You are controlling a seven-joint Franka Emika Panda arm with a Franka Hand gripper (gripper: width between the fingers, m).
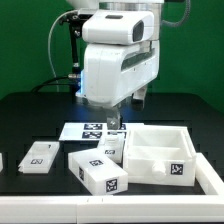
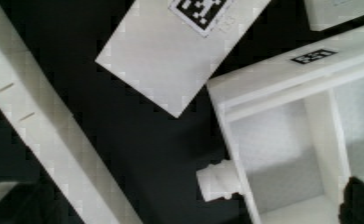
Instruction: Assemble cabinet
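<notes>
Right, the black bench (image 1: 30,115) fills the scene, and the big white arm (image 1: 120,55) hangs over its middle with the wrist pointing straight down. Next in size is the cabinet (image 1: 150,160), an open-topped white box frame sitting flat on the bench toward the exterior view's right. Its thin walls stand up and there's a black-and-white tag on the near wall. It lies just beside the arm's lower end, and nothing is holding it. To its left in the exterior view lies a chunky white block (image 1: 100,170), tagged on top and on its near face, close to the cabinet. Further left is a flat piece (image 1: 40,157), also tagged, lying apart from the block. Behind them the marker board (image 1: 85,130) lies flat, partly hidden by the arm. The hand (image 1: 115,122) hovers well above the gap between the block and the cabinet in the exterior view. The fingers are spread fully open. Smallest of all, the wrist view picks out a little round stub (image 2: 220,183) on a cabinet wall.
</notes>
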